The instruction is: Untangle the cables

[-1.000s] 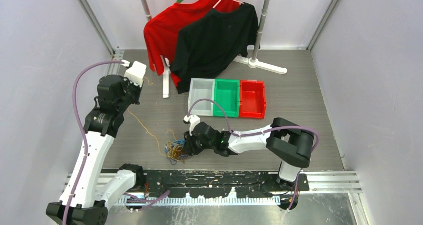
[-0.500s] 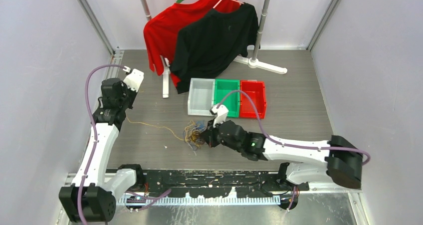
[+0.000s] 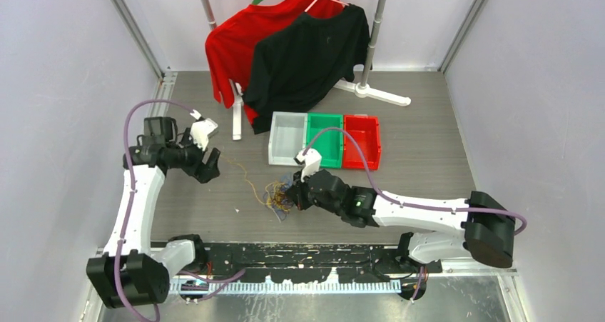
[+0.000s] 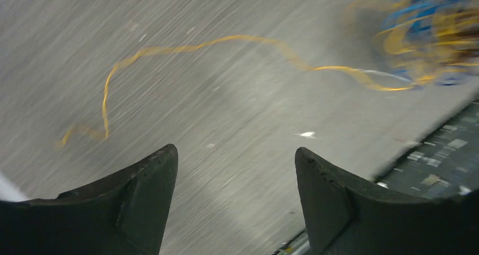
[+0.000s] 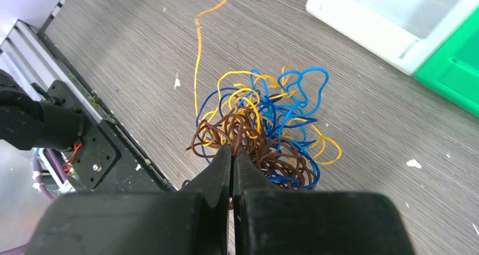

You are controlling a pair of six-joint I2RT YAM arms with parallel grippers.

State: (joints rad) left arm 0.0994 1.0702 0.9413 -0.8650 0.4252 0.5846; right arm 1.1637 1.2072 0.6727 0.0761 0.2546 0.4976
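Note:
The cables (image 3: 277,193) form a small tangle of blue, yellow and brown loops held up over the grey table, in front of the bins. My right gripper (image 3: 293,193) reaches in from the right and is shut on a brown cable (image 5: 282,153) at the knot's near edge. Blue loops (image 5: 316,74) and yellow loops spread out beyond its tips (image 5: 233,148). One long yellow strand (image 3: 246,175) trails left from the tangle and lies slack on the table. My left gripper (image 3: 207,166) hovers left of that strand, open, with nothing between its fingers (image 4: 152,176). The strand (image 4: 243,38) lies ahead of it.
Grey (image 3: 287,138), green (image 3: 324,140) and red (image 3: 362,141) bins stand in a row just behind the tangle. A clothes rack with a red shirt and a black shirt (image 3: 307,51) stands at the back, its white foot (image 3: 236,111) near my left arm. The black base rail (image 3: 300,254) runs along the front.
My left gripper opened, let go of the yellow strand and swung toward the table's middle. The strand now lies slack. My right gripper shut on the knot and carried it right, toward the bins.

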